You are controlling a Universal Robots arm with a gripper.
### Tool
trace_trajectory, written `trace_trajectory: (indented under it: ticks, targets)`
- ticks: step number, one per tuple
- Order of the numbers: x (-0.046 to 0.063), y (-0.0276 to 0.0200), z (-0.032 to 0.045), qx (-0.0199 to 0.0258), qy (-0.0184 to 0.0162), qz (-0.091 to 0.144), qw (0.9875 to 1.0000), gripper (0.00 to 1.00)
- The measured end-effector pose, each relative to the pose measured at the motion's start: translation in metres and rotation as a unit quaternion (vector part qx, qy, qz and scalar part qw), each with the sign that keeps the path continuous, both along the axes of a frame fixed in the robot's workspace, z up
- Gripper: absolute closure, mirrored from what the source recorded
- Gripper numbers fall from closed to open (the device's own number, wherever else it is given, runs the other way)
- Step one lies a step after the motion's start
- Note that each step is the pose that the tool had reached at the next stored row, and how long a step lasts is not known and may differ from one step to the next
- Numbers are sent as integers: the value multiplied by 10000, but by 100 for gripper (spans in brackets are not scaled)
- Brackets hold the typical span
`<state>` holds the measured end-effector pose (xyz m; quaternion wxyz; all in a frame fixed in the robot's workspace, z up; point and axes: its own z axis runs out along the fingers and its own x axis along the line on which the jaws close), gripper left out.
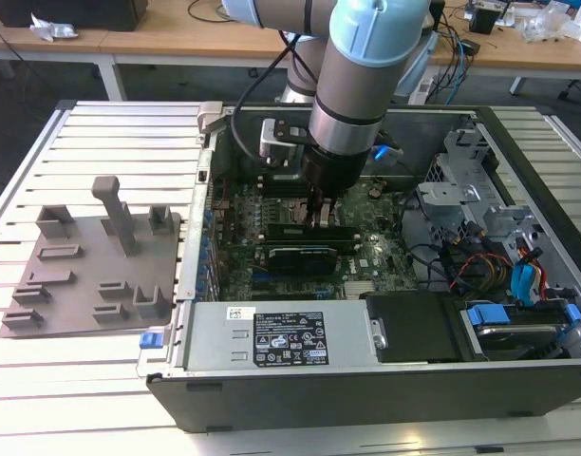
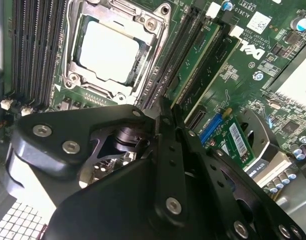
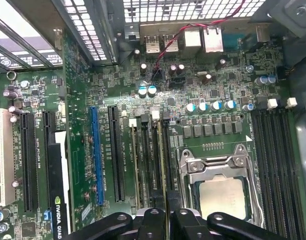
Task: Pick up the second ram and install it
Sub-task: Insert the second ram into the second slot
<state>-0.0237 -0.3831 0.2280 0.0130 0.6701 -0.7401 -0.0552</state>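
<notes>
Arm is down inside the open computer case (image 1: pixel 385 380), gripper (image 1: pixel 323 215) right over the motherboard (image 1: pixel 366 249) next to the processor socket (image 1: pixel 283 213). In the second wrist view the gripper (image 2: pixel 168 112) has its jaws pressed close together, clenched on the top edge of the second ram (image 2: pixel 195 62), a thin green stick standing on edge in one of the black memory slots (image 2: pixel 165 70) beside the processor socket (image 2: pixel 110 50). In the first wrist view the gripper (image 3: pixel 169 214) sits over the same slots (image 3: pixel 148 160), between the blue and black expansion slots (image 3: pixel 95 155) and the processor socket (image 3: pixel 220 180); the stick (image 3: pixel 163 160) shows there as a thin edge running down into the jaws. Whether the stick is fully seated, cannot tell. On the desk (image 1: pixel 101 380), at the exterior view's left of the case, lies the grey holder plate (image 1: pixel 96 271) with upright blocks. A graphics card (image 1: pixel 295 258) sits on the motherboard just beside the gripper.
</notes>
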Motion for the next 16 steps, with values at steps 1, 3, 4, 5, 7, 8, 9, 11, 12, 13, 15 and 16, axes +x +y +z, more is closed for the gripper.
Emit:
trace_trajectory:
  ticks: [1,3,4,5,7,8,9,11,12,13,15,16]
  targets:
    - [0,0,-8,0,0,0,10000,86]
    - [0,0,-15,0,0,0,10000,86]
    - [0,0,-16,0,0,0,10000,86]
    - [0,0,-16,0,0,0,10000,86]
    - [1,0,-16,-10,0,10,10000,86]
    - [1,0,-16,-15,-1,31,10000,86]
    - [1,0,-16,-16,-1,43,10000,86]
    - [1,1,-23,-15,-1,64,10000,86]
    - [1,0,-36,-16,0,64,10000,86]
    - [0,0,-47,-16,0,64,10000,86]
    - [0,0,-61,-16,0,64,10000,86]
    - [0,0,-77,-16,0,64,10000,86]
